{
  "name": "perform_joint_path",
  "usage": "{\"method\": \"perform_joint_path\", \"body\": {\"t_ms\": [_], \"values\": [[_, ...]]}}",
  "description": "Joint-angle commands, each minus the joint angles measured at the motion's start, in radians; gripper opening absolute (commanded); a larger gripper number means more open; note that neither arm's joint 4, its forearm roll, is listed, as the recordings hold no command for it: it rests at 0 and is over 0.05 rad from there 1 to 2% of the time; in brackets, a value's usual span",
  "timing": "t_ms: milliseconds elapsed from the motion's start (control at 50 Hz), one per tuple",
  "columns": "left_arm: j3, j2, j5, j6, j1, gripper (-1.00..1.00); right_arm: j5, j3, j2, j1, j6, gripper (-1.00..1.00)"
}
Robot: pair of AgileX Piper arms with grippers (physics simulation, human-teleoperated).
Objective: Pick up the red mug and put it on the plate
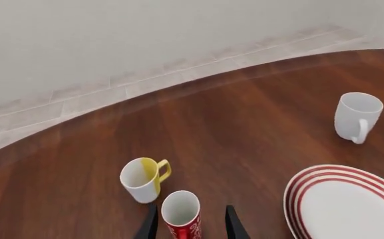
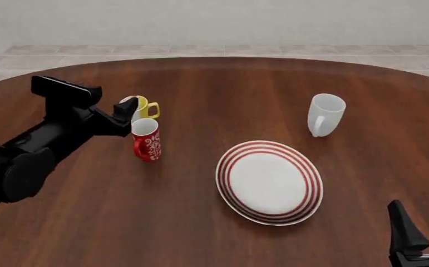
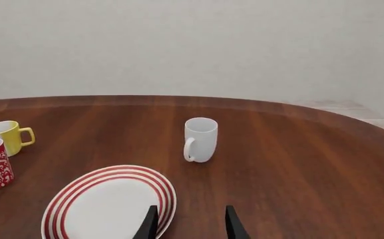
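The red mug (image 2: 147, 140) with its white pattern stands upright on the table, left of the plate (image 2: 270, 181). My left gripper (image 2: 130, 114) reaches it from the left and is open. In the left wrist view the red mug (image 1: 181, 215) sits between the two fingers, a little nearer one finger, with a gap on each side. The plate (image 1: 351, 204), white with red rings, lies flat a short way off. My right gripper (image 2: 422, 214) hovers open at the near right corner, holding nothing, and its wrist view shows the plate (image 3: 105, 206) off to the left of the right gripper (image 3: 191, 209).
A white mug with a yellow handle (image 2: 143, 105) stands right behind the red mug, almost touching it. A plain white mug (image 2: 325, 114) stands beyond the plate on the right. The round wooden table (image 2: 199, 222) ends at a tiled floor.
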Motion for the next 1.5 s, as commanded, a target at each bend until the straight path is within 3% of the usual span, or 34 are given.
{"method": "perform_joint_path", "body": {"t_ms": [20,420,1500], "values": [[0.003,0.12,-0.061,-0.011,0.022,1.0,0.002,0.0,0.0,0.0,-0.001,1.0],[0.032,0.197,-0.132,-0.007,0.057,1.0,0.005,0.0,-0.002,0.002,-0.002,1.0],[0.014,0.405,-0.227,-0.042,0.04,1.0,-0.005,0.0,0.013,0.002,-0.008,1.0]]}}
